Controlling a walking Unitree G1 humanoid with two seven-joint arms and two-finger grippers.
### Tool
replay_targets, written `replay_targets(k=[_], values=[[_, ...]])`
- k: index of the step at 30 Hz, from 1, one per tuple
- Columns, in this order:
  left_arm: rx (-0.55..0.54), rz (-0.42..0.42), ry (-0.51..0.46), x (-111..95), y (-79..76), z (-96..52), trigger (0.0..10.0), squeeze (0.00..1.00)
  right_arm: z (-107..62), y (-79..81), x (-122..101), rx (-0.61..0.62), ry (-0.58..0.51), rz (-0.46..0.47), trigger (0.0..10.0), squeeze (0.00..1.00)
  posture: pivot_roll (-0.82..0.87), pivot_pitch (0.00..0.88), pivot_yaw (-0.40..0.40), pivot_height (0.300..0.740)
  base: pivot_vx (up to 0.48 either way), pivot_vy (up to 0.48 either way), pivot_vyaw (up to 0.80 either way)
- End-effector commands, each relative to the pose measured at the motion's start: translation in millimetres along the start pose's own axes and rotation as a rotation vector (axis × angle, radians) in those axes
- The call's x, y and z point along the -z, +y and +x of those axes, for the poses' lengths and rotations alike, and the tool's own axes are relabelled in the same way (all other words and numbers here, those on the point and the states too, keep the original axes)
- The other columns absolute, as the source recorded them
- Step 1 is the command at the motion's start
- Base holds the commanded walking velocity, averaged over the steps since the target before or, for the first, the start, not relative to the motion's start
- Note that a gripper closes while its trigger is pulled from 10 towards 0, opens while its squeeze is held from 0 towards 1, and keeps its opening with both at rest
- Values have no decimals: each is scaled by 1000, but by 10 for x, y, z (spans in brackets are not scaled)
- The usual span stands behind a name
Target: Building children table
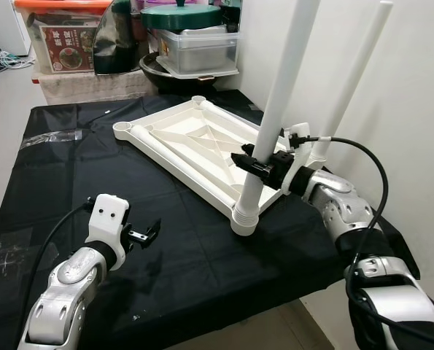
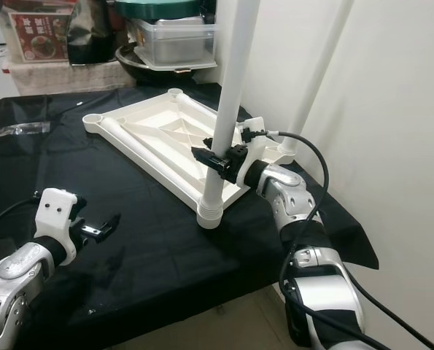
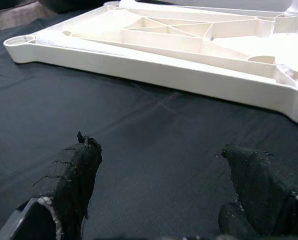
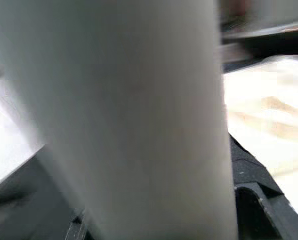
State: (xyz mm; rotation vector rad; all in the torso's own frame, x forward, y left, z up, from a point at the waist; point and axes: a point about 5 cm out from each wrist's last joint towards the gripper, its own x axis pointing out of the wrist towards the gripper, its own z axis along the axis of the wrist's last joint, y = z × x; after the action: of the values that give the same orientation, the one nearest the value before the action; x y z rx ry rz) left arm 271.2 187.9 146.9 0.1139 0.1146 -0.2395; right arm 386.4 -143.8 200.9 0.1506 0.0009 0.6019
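White table leg [image 1: 275, 117] clamped by right end effector [image 1: 257, 164], seated in tabletop [image 1: 195, 142] corner socket. Left end effector [image 1: 145, 235] open, empty. Risk: cross-threading, tipping leg sideways.

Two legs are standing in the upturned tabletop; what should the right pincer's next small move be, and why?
Probably keep twisting the near leg home. The right pincer is clamped around it just above its threaded collar in the tabletop corner, while the left pincer hovers open over the black cloth.
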Motion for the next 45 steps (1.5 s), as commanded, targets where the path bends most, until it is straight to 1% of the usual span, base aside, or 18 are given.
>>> replay_targets(k=[1,2,6,11,15,19,20,21,23,24,27,28,29,30,33,37,40,45], values=[[3,7,6,12,3,-22,10000,0,-83,-180,159,251,53,130,0,0,67,0,-95,740,0,0,0],[1,7,7,12,5,-25,10000,0,-98,-178,219,400,66,172,0,0,67,0,-95,740,0,0,0],[-4,9,11,13,9,-24,10000,0,-141,-69,340,583,77,233,0,0,76,0,-88,740,0,0,0],[-9,10,17,17,16,-18,10000,0,-108,100,368,620,65,247,0,0,70,0,-84,740,0,0,0],[-22,13,30,23,23,-1,10000,0,39,495,342,557,22,229,0,0,84,0,-101,740,0,0,0],[-27,13,28,21,22,-3,10000,0,81,547,344,507,26,218,0,0,84,0,-102,740,0,0,0],[-28,12,27,20,22,-6,10000,0,103,575,368,467,65,199,3882,0,82,0,-104,740,0,0,0],[-29,12,27,20,21,-9,10000,0,115,592,379,434,80,193,10000,729,82,0,-103,740,0,0,0],[-29,12,27,20,21,-9,10000,0,115,592,379,434,80,193,10000,729,82,0,-103,740,0,0,0],[-29,12,26,20,21,-11,10000,0,110,611,354,417,74,177,10000,1000,82,0,-103,740,0,0,0],[-27,13,26,20,19,-10,10000,0,115,613,313,380,68,183,10000,1000,77,0,-99,740,0,0,0],[-24,12,25,19,17,-7,10000,0,122,624,235,317,42,185,10000,769,75,0,-96,740,0,0,0],[-24,12,25,19,17,-7,10000,0,122,624,235,317,42,185,10000,769,75,0,-96,740,0,0,0],[-16,9,23,15,12,0,10000,0,116,719,130,49,8,167,10000,0,70,0,-92,740,0,0,0],[-12,6,22,14,8,8,10000,0,64,804,117,-146,-9,165,10000,0,71,0,-93,740,0,0,0],[-10,6,22,14,6,13,10000,0,15,844,138,-253,-5,139,10000,0,70,0,-93,740,0,0,0],[-9,5,21,13,6,14,10000,0,-83,980,221,-472,40,109,10000,0,77,0,-98,740,0,0,0],[-17,1,21,13,13,12,10000,0,1,886,357,-406,101,67,10000,0,85,0,-102,740,0,0,0]])
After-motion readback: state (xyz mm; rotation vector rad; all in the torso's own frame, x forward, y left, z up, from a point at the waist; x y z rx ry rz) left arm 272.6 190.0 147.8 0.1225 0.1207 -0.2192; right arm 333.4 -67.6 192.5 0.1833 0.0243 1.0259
